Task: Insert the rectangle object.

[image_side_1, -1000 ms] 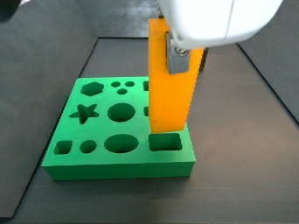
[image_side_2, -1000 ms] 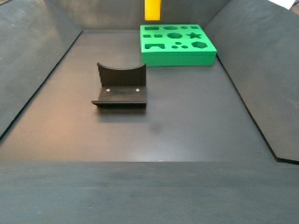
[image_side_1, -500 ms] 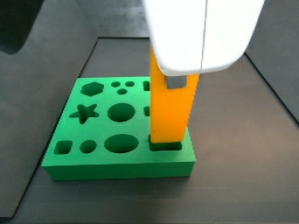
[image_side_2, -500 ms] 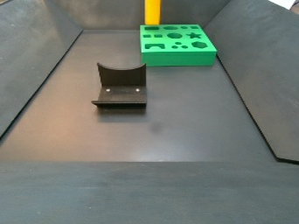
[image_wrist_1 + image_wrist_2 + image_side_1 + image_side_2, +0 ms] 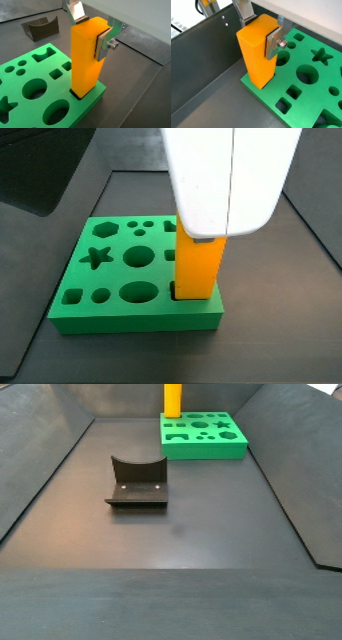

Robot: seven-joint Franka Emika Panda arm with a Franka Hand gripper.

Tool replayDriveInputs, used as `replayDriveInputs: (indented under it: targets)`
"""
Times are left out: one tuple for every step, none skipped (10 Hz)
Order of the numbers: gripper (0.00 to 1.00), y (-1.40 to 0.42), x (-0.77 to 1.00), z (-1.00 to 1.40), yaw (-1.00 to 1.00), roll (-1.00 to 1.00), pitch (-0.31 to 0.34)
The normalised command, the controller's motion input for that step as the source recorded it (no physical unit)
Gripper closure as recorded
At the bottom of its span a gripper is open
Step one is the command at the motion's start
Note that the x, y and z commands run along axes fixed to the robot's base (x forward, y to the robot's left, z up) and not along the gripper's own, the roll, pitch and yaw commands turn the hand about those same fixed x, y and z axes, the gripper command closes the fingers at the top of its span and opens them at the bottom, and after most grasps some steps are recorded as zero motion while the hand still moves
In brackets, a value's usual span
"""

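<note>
The rectangle object (image 5: 198,268) is a long orange block and stands upright. Its lower end sits inside the rectangular hole at the near right corner of the green board (image 5: 118,278). It also shows in both wrist views (image 5: 85,60) (image 5: 256,55) and at the far edge of a side view (image 5: 173,398). My gripper (image 5: 91,28) (image 5: 259,26) is shut on the block's upper end, with a silver finger (image 5: 103,44) flat against its side. In a side view the white hand hides the fingers.
The dark fixture (image 5: 138,482) stands on the grey floor in the middle, well apart from the board (image 5: 203,434); it also shows in a wrist view (image 5: 40,27). The board has several other shaped holes. Sloping grey walls (image 5: 198,55) surround the floor.
The gripper has moved down with the block. Its lower end hung just above the rectangular hole one second ago and now sits inside it.
</note>
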Motion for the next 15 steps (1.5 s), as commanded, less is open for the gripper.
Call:
replayDriveInputs:
  targets:
    - [1.00, 0.00, -0.22, -0.23, 0.00, 0.00, -0.011]
    - [1.00, 0.03, -0.19, -0.25, 0.00, -0.03, -0.026]
    - [1.00, 0.04, -0.26, -0.24, 0.02, 0.00, -0.049]
    - [1.00, 0.01, -0.36, -0.19, 0.03, 0.00, -0.066]
    - [1.00, 0.00, -0.31, -0.11, 0.08, 0.00, -0.060]
    - [1.00, 0.00, -0.22, -0.07, 0.12, 0.00, -0.051]
    - [1.00, -0.11, 0.00, -0.04, 0.03, 0.03, 0.000]
    - [1.00, -0.16, 0.19, 0.00, 0.00, 0.08, 0.044]
    - [1.00, -0.27, 0.47, 0.00, 0.00, 0.15, 0.150]
    - [1.00, -0.27, 0.66, -0.16, -0.11, 0.13, 0.169]
    - [1.00, -0.25, 0.67, -0.24, -0.13, 0.11, 0.156]
    - [1.00, -0.25, 0.68, -0.23, -0.13, 0.09, 0.151]
    - [1.00, -0.24, 0.69, -0.26, -0.11, 0.11, 0.169]
    - [1.00, -0.24, 0.71, -0.27, -0.10, 0.11, 0.177]
    - [1.00, -0.26, 0.72, -0.23, -0.11, 0.09, 0.143]
